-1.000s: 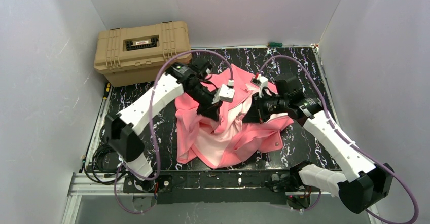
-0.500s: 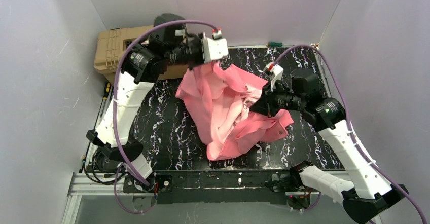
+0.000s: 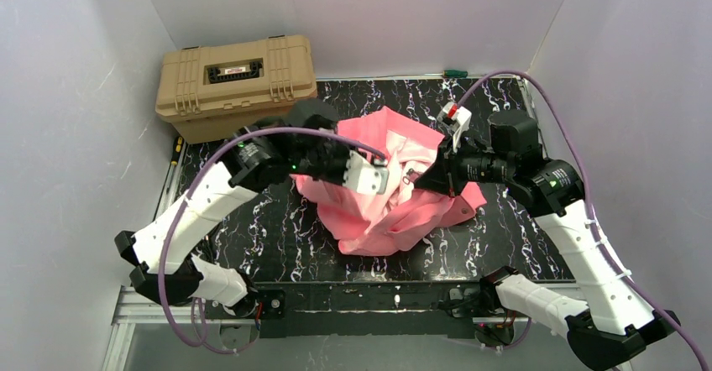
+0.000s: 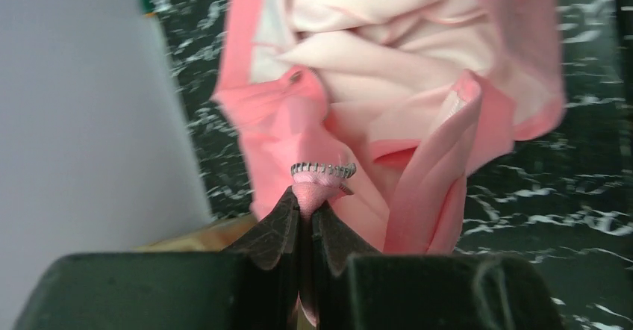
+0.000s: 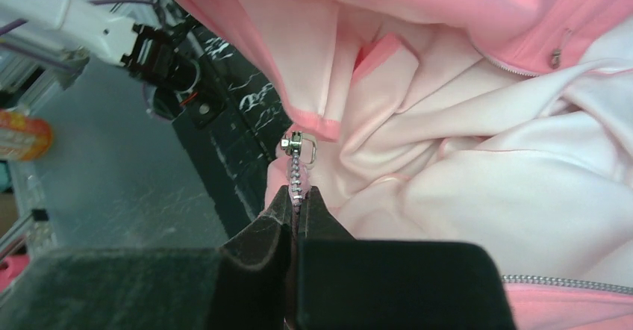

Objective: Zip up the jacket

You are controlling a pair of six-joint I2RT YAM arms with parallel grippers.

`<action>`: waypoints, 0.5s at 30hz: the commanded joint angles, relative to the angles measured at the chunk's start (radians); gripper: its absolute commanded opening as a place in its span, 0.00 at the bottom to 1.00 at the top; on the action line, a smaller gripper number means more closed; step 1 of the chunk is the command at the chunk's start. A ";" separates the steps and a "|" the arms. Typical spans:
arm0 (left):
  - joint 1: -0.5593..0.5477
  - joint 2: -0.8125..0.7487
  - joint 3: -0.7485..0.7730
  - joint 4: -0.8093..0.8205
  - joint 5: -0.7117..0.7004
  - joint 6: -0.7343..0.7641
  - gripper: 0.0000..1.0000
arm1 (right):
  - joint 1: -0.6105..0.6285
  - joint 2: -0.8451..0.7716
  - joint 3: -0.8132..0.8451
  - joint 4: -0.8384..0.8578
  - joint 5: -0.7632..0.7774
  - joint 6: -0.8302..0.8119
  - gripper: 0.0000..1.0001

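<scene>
Though limp, jacket [image 3: 395, 220] in left pincer [image 4: 306, 201]

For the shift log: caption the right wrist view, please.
Right gripper shut on the jacket at its zipper teeth, metal slider just beyond.

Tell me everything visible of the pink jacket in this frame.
The jacket is soft salmon-pink fabric with pale pink lining, lying crumpled and open, unzipped, in the middle of the black marbled table. The left gripper is shut on a fold of its edge right below a short run of metal zipper teeth. The right gripper is shut on a zipper strip, just under the silver slider.
</scene>
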 commanded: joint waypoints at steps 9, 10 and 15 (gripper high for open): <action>-0.054 0.101 0.086 -0.145 0.128 -0.047 0.00 | 0.105 0.115 0.058 -0.171 -0.150 -0.057 0.01; -0.055 0.112 0.099 -0.145 0.111 -0.056 0.00 | 0.137 0.138 0.069 -0.175 -0.127 -0.056 0.01; -0.056 0.145 0.148 -0.154 0.118 -0.149 0.00 | 0.258 0.201 0.129 -0.163 0.007 -0.074 0.01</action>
